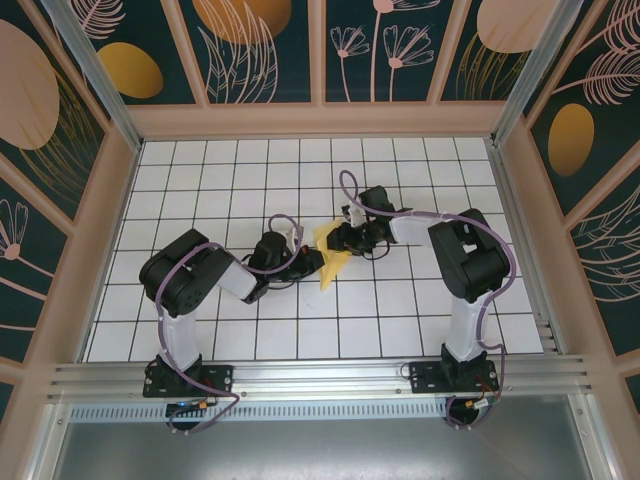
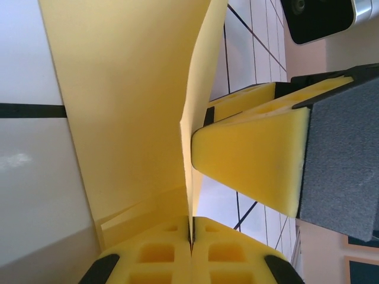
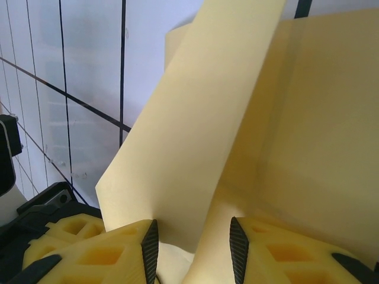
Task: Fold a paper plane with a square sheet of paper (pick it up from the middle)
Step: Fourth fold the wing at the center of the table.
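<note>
The square sheet of paper [image 1: 333,260] is pale yellow, creased and partly folded, and rests on the white grid table between both grippers. My left gripper [image 1: 312,263] reaches it from the left. In the left wrist view its yellow jaws [image 2: 191,234] are shut on the paper's thin edge, and the sheet [image 2: 130,106] rises away from them. My right gripper [image 1: 346,240] comes from the right. Its jaws [image 3: 192,249] stand apart around a raised flap of the paper [image 3: 195,148] without pinching it. Both right fingers show beside the fold.
The white gridded table [image 1: 300,330] is enclosed on three sides by dark flower-print panels in pink frames [image 1: 118,230]. An aluminium rail [image 1: 320,375] runs along the near edge, where both arm bases are bolted. Cables loop over each arm.
</note>
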{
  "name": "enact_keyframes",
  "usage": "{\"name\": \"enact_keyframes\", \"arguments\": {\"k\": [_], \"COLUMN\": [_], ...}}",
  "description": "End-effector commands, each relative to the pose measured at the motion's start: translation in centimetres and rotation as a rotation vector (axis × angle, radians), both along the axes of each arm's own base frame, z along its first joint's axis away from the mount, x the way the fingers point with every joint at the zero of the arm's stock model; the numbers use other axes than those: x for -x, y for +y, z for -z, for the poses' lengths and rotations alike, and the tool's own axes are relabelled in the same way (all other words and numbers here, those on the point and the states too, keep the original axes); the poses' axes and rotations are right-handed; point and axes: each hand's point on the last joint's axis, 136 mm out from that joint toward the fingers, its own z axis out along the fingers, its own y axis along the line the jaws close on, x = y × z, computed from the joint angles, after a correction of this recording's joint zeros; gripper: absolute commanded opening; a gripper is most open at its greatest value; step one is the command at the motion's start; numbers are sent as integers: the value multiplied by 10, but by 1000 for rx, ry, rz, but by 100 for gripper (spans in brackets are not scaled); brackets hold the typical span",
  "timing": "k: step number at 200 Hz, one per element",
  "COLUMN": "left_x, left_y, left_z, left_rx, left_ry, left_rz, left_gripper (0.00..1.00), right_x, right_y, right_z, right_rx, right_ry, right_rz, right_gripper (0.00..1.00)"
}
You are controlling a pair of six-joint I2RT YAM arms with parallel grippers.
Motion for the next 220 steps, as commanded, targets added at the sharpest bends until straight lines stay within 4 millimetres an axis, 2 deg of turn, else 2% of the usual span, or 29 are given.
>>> {"name": "enact_keyframes", "arguments": {"k": [1, 41, 88, 137, 188, 198, 220], "left_x": [-2, -2, -1, 6, 6, 3, 2], "left_y": [2, 0, -4, 7, 24, 22, 13], "left_z": [2, 5, -3, -18, -25, -41, -47], "left_rx": [18, 17, 25, -1, -79, -54, -29], "left_ry": [1, 7, -6, -31, -76, -116, -128], "left_rz": [-7, 0, 22, 8, -39, -38, -8], "left_gripper": [0, 0, 17, 31, 33, 33, 33], "right_x": [5, 7, 7, 5, 4, 4, 3], "right_y": [-7, -14, -19, -24, -24, -24, -24], "right_z": [14, 32, 45, 52, 53, 53, 54], "right_rx": [52, 149, 203, 241, 239, 240, 246], "right_ry": [4, 17, 39, 54, 63, 65, 70], "right_rz": [-14, 4, 40, 74, 84, 85, 94], "right_gripper": [39, 39, 40, 40, 41, 42, 44]}}
